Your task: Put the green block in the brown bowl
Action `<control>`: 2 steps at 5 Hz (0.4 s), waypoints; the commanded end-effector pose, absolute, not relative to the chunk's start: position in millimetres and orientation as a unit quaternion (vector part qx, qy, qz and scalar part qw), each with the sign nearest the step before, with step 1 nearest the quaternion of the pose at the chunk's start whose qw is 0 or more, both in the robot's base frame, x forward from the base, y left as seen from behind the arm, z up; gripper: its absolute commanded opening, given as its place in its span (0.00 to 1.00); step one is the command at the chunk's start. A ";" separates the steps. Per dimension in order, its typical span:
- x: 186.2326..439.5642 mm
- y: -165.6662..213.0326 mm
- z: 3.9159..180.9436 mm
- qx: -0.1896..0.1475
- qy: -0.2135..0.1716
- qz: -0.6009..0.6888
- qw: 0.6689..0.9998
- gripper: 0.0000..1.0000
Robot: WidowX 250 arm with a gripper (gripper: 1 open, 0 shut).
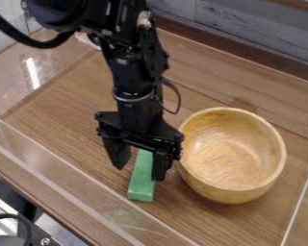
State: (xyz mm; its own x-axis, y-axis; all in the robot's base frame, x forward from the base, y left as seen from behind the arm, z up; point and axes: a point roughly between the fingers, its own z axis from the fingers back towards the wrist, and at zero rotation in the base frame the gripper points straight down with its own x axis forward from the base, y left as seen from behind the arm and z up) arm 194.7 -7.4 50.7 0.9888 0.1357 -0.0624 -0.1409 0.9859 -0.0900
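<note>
The green block (143,181) lies flat on the wooden table, its long axis running toward the camera, just left of the brown bowl (231,154). My gripper (139,161) points straight down over the block's far end, jaws open, with one finger on each side of the bar. The black fingers (118,154) reach almost to the table surface. The block's far end is partly hidden behind the gripper. The bowl stands upright with nothing inside it.
The table top (66,106) is wood-grained and ringed by low clear plastic walls (28,154). A pale plank wall (246,29) runs along the back. The bowl sits close to the gripper's right finger.
</note>
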 end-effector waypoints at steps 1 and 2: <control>201.3 -10.5 49.5 -0.048 0.011 0.066 0.997 1.00; 202.4 -11.5 42.8 -0.048 0.010 0.066 0.997 1.00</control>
State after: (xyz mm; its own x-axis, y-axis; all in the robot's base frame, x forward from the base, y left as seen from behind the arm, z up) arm 197.7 -9.6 38.0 0.9890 0.1389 -0.0510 -0.1431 0.9856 -0.0897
